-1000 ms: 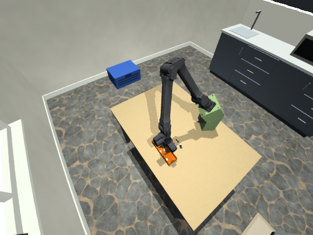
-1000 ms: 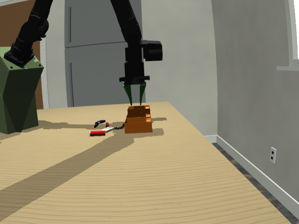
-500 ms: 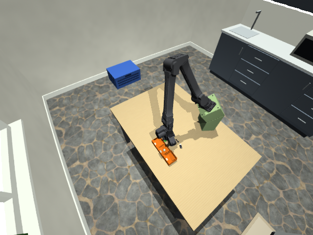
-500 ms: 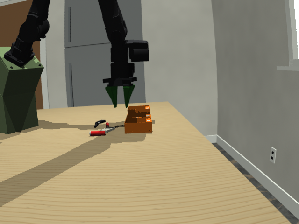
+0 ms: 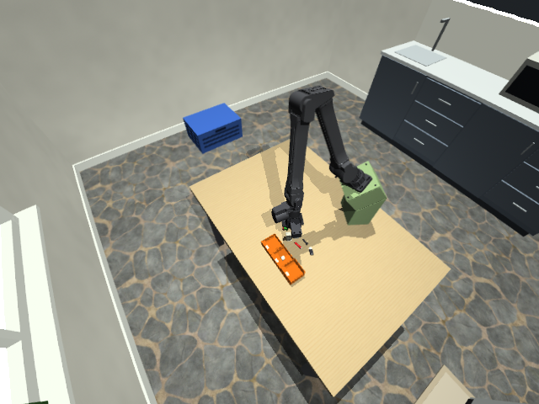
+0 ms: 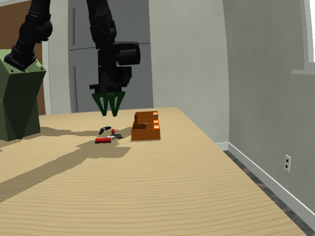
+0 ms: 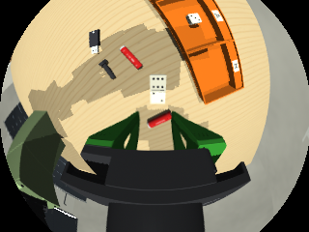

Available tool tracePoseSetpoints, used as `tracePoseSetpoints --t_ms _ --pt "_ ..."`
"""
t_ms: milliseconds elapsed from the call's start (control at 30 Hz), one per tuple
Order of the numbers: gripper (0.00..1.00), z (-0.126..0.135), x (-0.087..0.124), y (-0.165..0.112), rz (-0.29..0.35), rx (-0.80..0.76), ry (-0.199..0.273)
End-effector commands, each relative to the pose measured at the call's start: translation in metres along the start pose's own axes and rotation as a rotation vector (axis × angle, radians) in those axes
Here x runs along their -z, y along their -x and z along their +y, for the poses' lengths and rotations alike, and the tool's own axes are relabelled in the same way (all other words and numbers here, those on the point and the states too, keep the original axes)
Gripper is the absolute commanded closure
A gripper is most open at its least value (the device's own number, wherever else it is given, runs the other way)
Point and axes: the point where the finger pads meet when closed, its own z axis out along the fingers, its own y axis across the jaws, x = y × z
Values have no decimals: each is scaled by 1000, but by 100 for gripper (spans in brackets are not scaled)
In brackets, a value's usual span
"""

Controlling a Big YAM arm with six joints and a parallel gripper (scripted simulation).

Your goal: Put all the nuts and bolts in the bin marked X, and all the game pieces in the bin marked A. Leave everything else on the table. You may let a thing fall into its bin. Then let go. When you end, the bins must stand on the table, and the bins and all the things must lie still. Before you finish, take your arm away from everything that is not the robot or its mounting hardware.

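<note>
An orange row of three bins (image 7: pixel 193 26) lies on the table; its white labels bear letters. A white die (image 7: pixel 192 18) sits in the middle bin. My gripper (image 7: pixel 155 115) hangs above the table beside the bins (image 6: pixel 145 125), open and empty. Below it in the wrist view lie a small red and black piece and a white domino (image 7: pixel 157 88). Further off are a red cylinder (image 7: pixel 130 57), a black bolt (image 7: pixel 107 69) and a small black and white piece (image 7: pixel 95 39). In the exterior view the gripper (image 6: pixel 109 114) stands above the bolt (image 6: pixel 103 130) and the red cylinder (image 6: pixel 103 140).
The arm's green base block (image 5: pixel 362 193) stands at the table's far side. The bins (image 5: pixel 282 258) lie close to the table's left edge. A blue crate (image 5: pixel 213 126) is on the floor and dark cabinets (image 5: pixel 456 125) line the right wall.
</note>
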Motion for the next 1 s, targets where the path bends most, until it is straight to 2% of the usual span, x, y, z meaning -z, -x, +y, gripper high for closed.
tracePoseSetpoints --t_ms 0,100,267,967 --pt "61 -12 6 12 -18 -6 -23" --pt "61 -9 2 14 -14 -1 -7" --pt "61 -13 5 16 -19 -5 -20" --pt "61 -5 2 15 -18 -1 -18"
